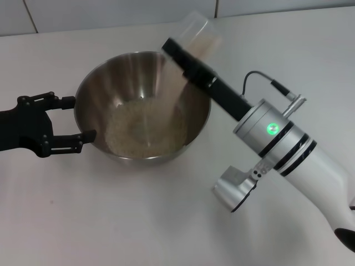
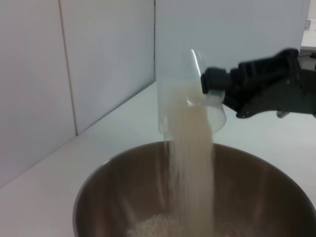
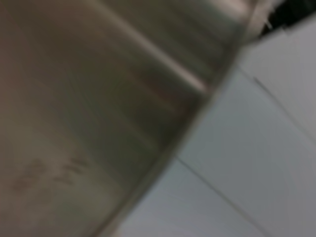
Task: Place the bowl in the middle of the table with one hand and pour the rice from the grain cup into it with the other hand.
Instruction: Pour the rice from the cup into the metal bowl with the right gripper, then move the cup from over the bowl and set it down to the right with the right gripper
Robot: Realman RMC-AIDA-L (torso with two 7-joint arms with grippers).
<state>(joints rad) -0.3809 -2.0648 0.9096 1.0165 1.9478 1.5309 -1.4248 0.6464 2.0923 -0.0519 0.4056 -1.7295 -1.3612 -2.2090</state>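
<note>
The steel bowl (image 1: pixel 166 72) stands on the white table (image 1: pixel 111 221) with a layer of rice (image 1: pixel 138 130) in its bottom. My right gripper (image 1: pixel 182 49) is shut on the clear grain cup (image 1: pixel 199 32) and holds it tipped over the bowl's far right rim. Rice streams (image 2: pixel 192 148) from the cup (image 2: pixel 173 98) into the bowl (image 2: pixel 98 182), and the right gripper (image 2: pixel 213 83) shows there too. My left gripper (image 1: pixel 81 118) is open at the bowl's left side, its fingertips (image 1: pixel 89 134) close to the wall. The right wrist view shows the bowl's inner wall (image 3: pixel 98 98) and some white tiles, blurred.
White tiled wall (image 2: pixel 98 59) stands behind the table's far edge. The right forearm (image 1: pixel 288 149) reaches across the table's right side. Bare table (image 3: pixel 256 148) lies around the bowl.
</note>
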